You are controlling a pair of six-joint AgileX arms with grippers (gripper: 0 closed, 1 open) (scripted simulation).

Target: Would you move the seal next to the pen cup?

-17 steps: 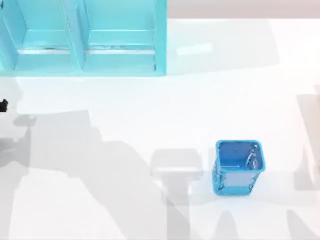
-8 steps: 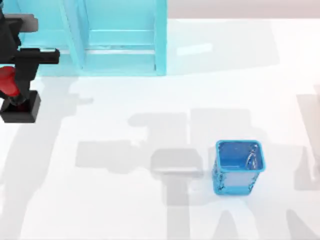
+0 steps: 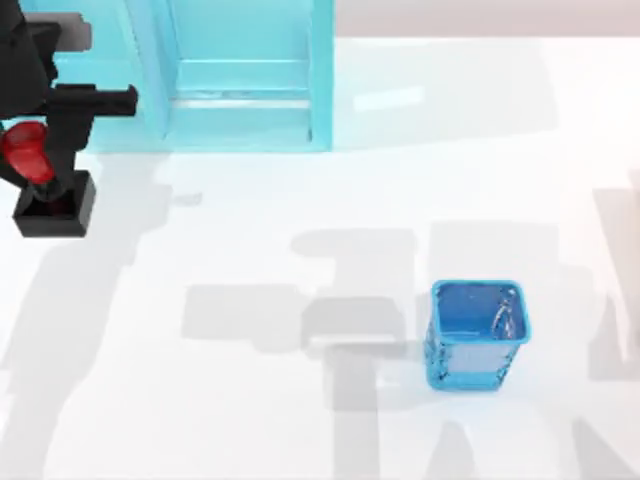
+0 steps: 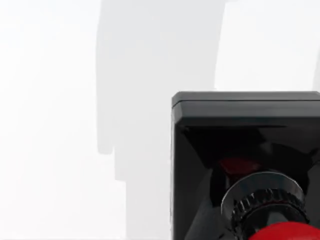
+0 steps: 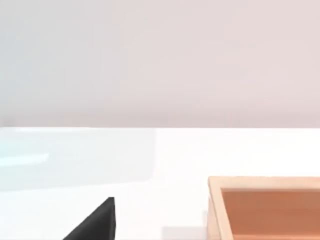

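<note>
Spreading across the whole top view, the white counter [image 3: 300,230] is carrying everything else and is crossed by soft grey shadows. Standing at its far left edge is the large light-blue shelf unit [image 3: 240,70], showing two open bays. Well apart from it, toward the near right of the counter, the pen cup [image 3: 477,333] is sitting upright with its square blue mouth facing up. At the counter's far left, just in front of the shelf unit, the left gripper [image 3: 45,150] is carrying the seal [image 3: 50,195], its fingers clamping the red knob while the black square base is hanging below, tilted toward the near side; whether the base is touching the counter I cannot tell. The seal is lying well apart from the pen cup, with a wide stretch of bare counter between them. From the left wrist, the seal [image 4: 245,160] is showing up close as a black block with a ribbed collar and the red knob at the edge. From the right wrist, a tan open box [image 5: 265,207] is resting on the counter beside a black wedge [image 5: 95,222].
</note>
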